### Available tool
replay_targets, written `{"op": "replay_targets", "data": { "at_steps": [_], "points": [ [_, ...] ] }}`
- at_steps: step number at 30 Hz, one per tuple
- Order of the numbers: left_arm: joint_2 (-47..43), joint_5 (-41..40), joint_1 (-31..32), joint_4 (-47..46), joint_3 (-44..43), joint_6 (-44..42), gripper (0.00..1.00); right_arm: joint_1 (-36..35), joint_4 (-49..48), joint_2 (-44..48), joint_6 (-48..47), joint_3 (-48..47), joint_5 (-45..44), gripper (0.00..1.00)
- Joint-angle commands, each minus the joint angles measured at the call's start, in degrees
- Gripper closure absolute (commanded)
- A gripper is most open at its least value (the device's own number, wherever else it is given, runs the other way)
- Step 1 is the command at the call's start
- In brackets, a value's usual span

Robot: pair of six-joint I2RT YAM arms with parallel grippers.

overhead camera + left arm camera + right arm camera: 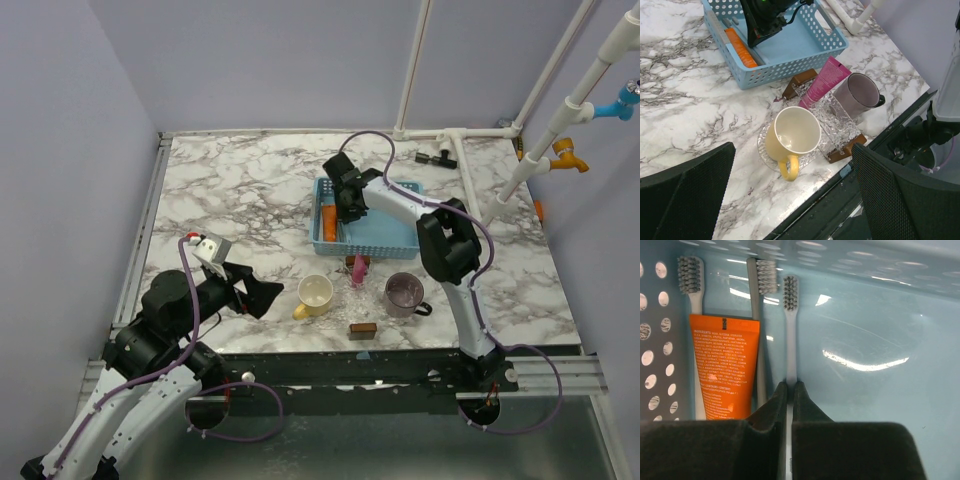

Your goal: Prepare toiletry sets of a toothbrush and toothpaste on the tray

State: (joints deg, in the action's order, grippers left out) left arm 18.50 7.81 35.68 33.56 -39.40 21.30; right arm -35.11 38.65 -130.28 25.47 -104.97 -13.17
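My right gripper (790,386) is shut on the handle of a pale toothbrush (791,330) lying on the floor of the blue basket (865,315). Beside it lie a grey toothbrush (760,315), a white toothbrush (692,280) and an orange toothpaste tube (725,365). From above, the right gripper (347,200) is in the basket's left part (385,240). A pink toothpaste tube (824,80) lies on the clear glass tray (840,125) with wooden ends. My left gripper (795,200) is open and empty, above the table by the yellow mug (792,137).
A purple mug (860,92) stands right of the tray. The yellow mug sits on a glass coaster (764,150). White pipes (470,150) with taps run along the back right. The table top is well below my left gripper.
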Motion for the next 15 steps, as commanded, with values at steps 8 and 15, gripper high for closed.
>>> {"op": "replay_targets", "data": {
  "at_steps": [8, 15],
  "points": [
    [0.0, -1.3, -0.2, 0.5, -0.2, -0.9, 0.01, 0.5, 1.5, 4.6, -0.7, 1.1, -3.9, 1.0],
    [-0.2, -1.3, -0.2, 0.5, -0.2, -0.9, 0.01, 0.5, 0.9, 10.2, -1.2, 1.9, -5.8, 1.0]
  ]
}}
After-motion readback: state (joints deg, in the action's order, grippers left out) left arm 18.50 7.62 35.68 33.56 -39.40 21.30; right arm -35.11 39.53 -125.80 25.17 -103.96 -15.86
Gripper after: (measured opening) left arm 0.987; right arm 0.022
